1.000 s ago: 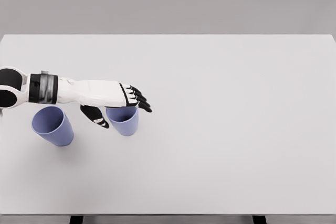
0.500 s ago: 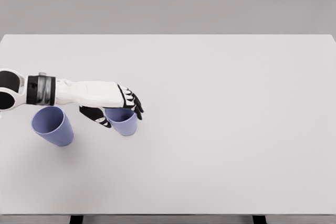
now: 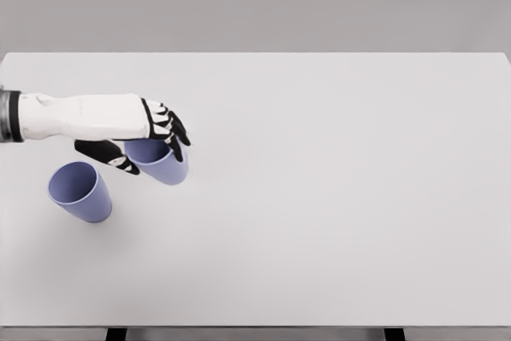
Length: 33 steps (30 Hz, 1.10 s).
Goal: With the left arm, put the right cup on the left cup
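Observation:
Two lavender-blue cups show in the head view. One cup point(image 3: 80, 192) stands on the white table point(image 3: 335, 181) at the lower left, its mouth open upward. The other cup point(image 3: 162, 164) hangs tilted above the table, held at its rim by my left hand point(image 3: 144, 148). The black fingers point(image 3: 169, 128) curl over the rim's far side and the thumb point(image 3: 108, 156) presses the near side. The white forearm comes in from the left edge. The held cup is up and to the right of the standing cup, apart from it.
The white table stretches wide to the right and toward the front edge. A grey wall stands behind the far edge. Dark table legs point(image 3: 116, 334) peek out at the bottom.
My left hand closed on the right cup, then lifted it up and to the left, tilting it. The arm drew back toward the left edge. The left cup stayed put.

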Available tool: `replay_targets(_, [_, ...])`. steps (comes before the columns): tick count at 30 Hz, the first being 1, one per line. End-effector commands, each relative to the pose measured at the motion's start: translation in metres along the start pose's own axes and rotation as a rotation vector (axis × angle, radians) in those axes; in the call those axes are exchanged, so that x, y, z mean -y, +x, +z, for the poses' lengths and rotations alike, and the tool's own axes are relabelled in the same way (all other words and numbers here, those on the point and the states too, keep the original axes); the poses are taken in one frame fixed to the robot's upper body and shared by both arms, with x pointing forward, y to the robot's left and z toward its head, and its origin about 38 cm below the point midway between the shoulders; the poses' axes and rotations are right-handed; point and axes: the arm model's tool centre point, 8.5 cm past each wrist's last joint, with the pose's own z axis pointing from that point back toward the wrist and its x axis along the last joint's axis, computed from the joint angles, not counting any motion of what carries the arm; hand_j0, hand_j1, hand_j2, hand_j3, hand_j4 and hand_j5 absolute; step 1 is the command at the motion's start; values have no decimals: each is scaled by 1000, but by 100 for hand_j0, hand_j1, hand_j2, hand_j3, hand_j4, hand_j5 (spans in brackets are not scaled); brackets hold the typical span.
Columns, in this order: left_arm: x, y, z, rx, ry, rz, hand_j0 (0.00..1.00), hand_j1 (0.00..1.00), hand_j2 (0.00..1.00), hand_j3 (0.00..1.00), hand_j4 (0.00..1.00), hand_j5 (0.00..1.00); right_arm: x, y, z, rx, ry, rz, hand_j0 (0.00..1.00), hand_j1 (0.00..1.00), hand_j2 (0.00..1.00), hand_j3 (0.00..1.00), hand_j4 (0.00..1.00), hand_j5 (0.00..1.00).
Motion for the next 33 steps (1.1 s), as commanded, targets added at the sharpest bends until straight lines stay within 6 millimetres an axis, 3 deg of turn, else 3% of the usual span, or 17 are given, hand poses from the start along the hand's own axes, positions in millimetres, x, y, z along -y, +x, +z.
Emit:
replay_targets(1, [-11, 9, 24, -19, 15, -2, 61, 61, 61, 61, 61, 61, 0, 0, 0, 0, 2, 0, 100, 100, 100, 100, 100, 100])
replay_targets(7, [-35, 14, 47, -48, 47, -34, 61, 61, 61, 61, 61, 61, 0, 0, 0, 0, 2, 0, 100, 100, 100, 100, 100, 100])
replay_targets(12, [-53, 17, 79, -111, 62, -45, 61, 61, 61, 61, 61, 61, 0, 0, 0, 0, 0, 0, 100, 100, 100, 100, 100, 100])
replay_targets(17, [-62, 21, 97, -138, 80, -38, 61, 61, 61, 61, 61, 61, 0, 0, 0, 0, 2, 0, 100, 100, 100, 100, 100, 100])
replay_targets(26, [-59, 25, 137, -246, 46, -19, 61, 61, 61, 61, 61, 61, 0, 1, 0, 1, 0, 2, 100, 100, 100, 100, 100, 100])
replay_targets(33, [-37, 20, 137, -257, 2, 38, 62, 62, 62, 62, 62, 62, 0, 0, 0, 0, 0, 0, 100, 100, 100, 100, 100, 100])
